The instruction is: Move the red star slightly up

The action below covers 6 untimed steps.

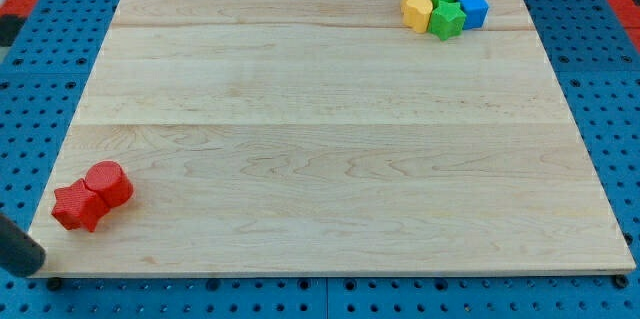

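The red star (77, 207) lies near the board's bottom left corner. A red cylinder (109, 183) touches it on its upper right side. My dark rod enters from the view's left edge, and my tip (38, 259) sits just off the board's bottom left corner. It is below and to the left of the red star, a short gap apart and not touching it.
A tight cluster of blocks sits at the board's top right: two yellow blocks (417, 4), two green blocks (446, 14) and two blue blocks (472, 6). The wooden board (330, 139) lies on a blue perforated table.
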Each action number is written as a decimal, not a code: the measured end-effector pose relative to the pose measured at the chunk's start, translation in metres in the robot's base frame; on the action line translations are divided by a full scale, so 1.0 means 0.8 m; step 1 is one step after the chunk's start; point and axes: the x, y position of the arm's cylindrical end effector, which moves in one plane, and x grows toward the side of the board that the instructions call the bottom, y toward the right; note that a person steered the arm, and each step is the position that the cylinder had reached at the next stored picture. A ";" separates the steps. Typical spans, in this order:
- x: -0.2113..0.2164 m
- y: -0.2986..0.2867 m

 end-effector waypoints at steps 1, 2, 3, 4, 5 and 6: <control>-0.030 -0.001; -0.059 0.017; -0.079 0.069; -0.090 0.114; -0.107 0.153; -0.131 0.187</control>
